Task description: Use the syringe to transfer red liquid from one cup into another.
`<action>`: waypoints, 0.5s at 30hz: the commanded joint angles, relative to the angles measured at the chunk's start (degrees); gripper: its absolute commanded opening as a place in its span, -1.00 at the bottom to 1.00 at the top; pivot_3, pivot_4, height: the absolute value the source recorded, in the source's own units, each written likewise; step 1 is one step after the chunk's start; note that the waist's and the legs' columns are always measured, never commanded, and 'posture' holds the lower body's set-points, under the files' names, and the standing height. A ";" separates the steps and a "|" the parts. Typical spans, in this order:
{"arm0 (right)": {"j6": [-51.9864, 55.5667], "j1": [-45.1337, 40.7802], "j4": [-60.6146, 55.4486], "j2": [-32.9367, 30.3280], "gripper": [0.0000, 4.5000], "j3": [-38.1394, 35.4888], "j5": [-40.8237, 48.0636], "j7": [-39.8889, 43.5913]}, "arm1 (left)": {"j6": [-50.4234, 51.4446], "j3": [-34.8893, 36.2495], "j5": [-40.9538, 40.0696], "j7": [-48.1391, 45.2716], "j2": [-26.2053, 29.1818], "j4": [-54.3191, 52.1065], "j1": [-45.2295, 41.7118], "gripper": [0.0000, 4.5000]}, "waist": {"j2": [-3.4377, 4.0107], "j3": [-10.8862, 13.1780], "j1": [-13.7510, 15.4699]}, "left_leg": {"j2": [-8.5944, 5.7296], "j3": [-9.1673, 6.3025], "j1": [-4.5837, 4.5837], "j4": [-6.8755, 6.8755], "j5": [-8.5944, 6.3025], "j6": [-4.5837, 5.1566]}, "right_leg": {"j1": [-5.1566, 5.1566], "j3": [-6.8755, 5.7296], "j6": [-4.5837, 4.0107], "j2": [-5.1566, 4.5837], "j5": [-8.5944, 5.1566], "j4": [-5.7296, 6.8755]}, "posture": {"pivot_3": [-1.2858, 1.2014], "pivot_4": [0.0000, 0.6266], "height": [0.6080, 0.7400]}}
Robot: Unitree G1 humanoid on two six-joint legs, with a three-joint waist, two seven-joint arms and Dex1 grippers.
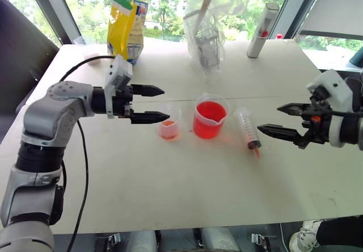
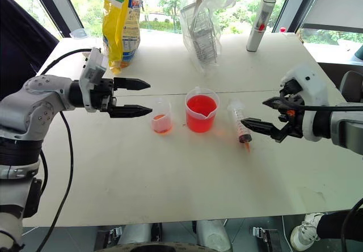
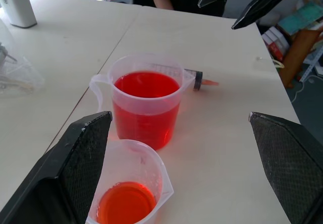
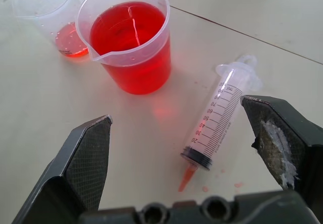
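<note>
The larger spouted cup [image 1: 209, 118] stands mid-table, well filled with red liquid [image 4: 128, 30]. Just to its left is the smaller cup [image 1: 168, 122] with a shallow layer of the liquid [image 3: 125, 204]. The syringe [image 1: 248, 129] lies flat on the table to the right of the big cup, orange tip [image 4: 187, 176] pointing toward the near edge. My left gripper [image 1: 148, 103] hovers open just left of the small cup, empty. My right gripper [image 1: 278, 120] hangs open to the right of the syringe, above it, holding nothing.
At the back of the table stand a yellow bag [image 1: 126, 19], a clear plastic bag [image 1: 209, 28] with items inside, and a grey-white tube with a red mark [image 1: 262, 30]. A black cable [image 1: 83, 150] trails along the left side. A few red drops lie by the syringe tip.
</note>
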 commanded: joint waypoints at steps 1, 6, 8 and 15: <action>-0.39 -0.05 -0.92 -1.00 0.98 -2.82 0.33 0.20 | -0.82 0.21 0.09 -0.38 -0.13 0.24 -1.50 1.00 | 0.00 0.00 0.00 | 0.00 0.00 0.01 0.00 0.00 0.00 | 0.00 0.00 0.00 0.00 0.00 0.00 | 0.03 -0.52 0.98; 0.07 0.22 -1.14 -1.41 0.98 -3.37 0.64 0.00 | -0.48 1.16 -1.18 -0.25 -1.39 0.84 -2.41 1.00 | 0.00 0.00 0.18 | 0.00 0.00 0.01 0.00 0.00 0.00 | 0.01 0.00 0.00 0.00 0.00 0.00 | 0.03 -0.52 0.98; 0.29 0.60 -1.13 -1.38 0.98 -3.69 0.56 -0.12 | -1.45 0.80 -0.24 -0.52 -1.18 0.94 -2.37 1.00 | 0.00 0.00 0.21 | 0.00 0.01 0.01 0.00 0.00 0.00 | 0.01 0.00 0.00 0.00 0.00 0.00 | 0.03 -0.52 0.98; 2.39 1.25 -0.29 -1.61 0.98 -4.72 0.43 -0.97 | -3.04 -0.34 1.04 -1.05 -2.00 1.82 -2.22 1.00 | 0.00 0.00 0.60 | 0.00 0.01 0.01 0.01 0.00 0.00 | 0.01 0.00 0.00 0.00 0.00 0.00 | 0.03 -0.52 0.98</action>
